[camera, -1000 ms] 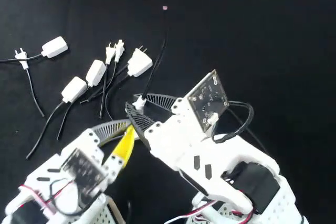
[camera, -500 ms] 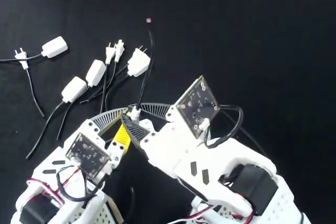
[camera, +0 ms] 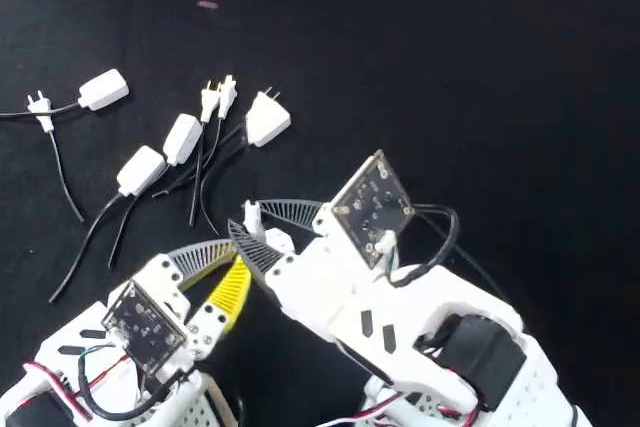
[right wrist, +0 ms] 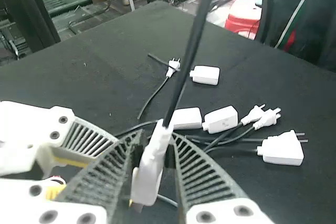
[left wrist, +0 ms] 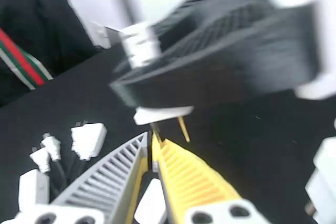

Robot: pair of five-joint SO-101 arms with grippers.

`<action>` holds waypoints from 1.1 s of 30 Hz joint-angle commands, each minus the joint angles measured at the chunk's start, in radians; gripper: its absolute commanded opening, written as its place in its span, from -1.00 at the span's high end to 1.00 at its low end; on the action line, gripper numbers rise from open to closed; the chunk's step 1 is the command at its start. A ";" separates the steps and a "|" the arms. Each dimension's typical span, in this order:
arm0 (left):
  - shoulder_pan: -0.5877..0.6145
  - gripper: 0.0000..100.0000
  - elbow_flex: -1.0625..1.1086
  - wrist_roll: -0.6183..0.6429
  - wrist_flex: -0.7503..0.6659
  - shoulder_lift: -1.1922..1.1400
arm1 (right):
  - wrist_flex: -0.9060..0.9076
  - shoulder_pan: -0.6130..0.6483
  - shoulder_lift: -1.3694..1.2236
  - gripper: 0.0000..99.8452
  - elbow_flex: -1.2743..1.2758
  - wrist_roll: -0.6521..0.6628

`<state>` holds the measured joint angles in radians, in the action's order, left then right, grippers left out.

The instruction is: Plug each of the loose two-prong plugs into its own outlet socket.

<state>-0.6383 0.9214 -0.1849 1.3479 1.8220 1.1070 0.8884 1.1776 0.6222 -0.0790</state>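
1. surface: black table [camera: 520, 77]. both arms stand at its near edge, l. arm by the near-left corner, r. arm nearer the middle.
2. r. gripper [right wrist: 157, 136]: black fingers closed onto the held plug [right wrist: 148, 169], a white plug gripped by its body. a black cord [right wrist: 191, 40] runs up out of it.
3. held plug pos.: in front of both arms, toward the near edge. its prongs [left wrist: 184, 128] sit just beside the l. gripper tips.
4. l. gripper [left wrist: 152, 139]: grey & yellow fingers close together, tips almost meeting. a white piece [left wrist: 151, 209] sits between them near the base. type of piece: cannot tell.
5. loose items lie on the left half of the table, each w/ a black cord:
 - socket 1 [camera: 103, 90] near the left edge, small plug 1 [camera: 40, 105] just beside it.
 - socket 2 [camera: 183, 137] & socket 3 [camera: 140, 169] side by side, farther in.
 - small plug 2 [camera: 210, 100] & small plug 3 [camera: 228, 94] touching, prongs toward the far edge.
 - wide plug [camera: 266, 120] just beside them, toward the table's middle.
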 commanded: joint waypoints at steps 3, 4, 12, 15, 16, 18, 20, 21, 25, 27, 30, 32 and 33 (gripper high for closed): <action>-0.036 0.94 -0.035 -0.057 0.000 0.002 | -0.017 0.009 -0.008 0.98 -0.002 0.014; -0.036 0.94 -0.031 -0.058 0.000 0.002 | -0.017 0.009 -0.008 0.98 -0.002 0.014; -0.036 0.94 -0.024 -0.057 0.006 0.002 | -0.025 0.008 -0.001 0.98 -0.002 -0.005; -0.051 0.94 -0.007 -0.055 0.006 0.002 | -0.052 0.006 -0.001 0.98 0.005 -0.038; -0.064 0.94 -0.001 -0.055 0.006 0.002 | -0.058 0.005 -0.001 0.98 0.012 -0.046; -0.091 0.94 0.016 -0.055 0.006 0.002 | -0.069 0.005 0.001 0.98 0.022 -0.057; -0.108 0.94 0.030 -0.055 0.006 0.002 | -0.083 0.003 0.007 0.98 0.027 -0.072; -0.108 0.94 0.030 -0.055 0.006 0.002 | -0.087 0.003 0.016 0.98 0.033 -0.078; -0.107 0.90 0.025 -0.055 0.018 0.002 | -0.132 -0.012 0.104 0.98 0.087 -0.101; -0.107 0.81 0.025 -0.054 0.021 0.002 | -0.163 -0.035 0.157 0.98 0.125 -0.110; -0.107 0.73 0.025 -0.054 0.020 0.002 | -0.166 -0.040 0.202 0.98 0.147 -0.114; -0.105 0.73 0.024 -0.054 0.014 0.002 | -0.164 -0.040 0.203 0.98 0.147 -0.114; -0.104 0.73 0.024 -0.054 0.005 0.002 | -0.164 -0.040 0.202 0.98 0.150 -0.115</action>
<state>-0.7319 0.9551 -0.2386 1.3679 1.8236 0.9689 0.8623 1.3694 0.7725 -0.1834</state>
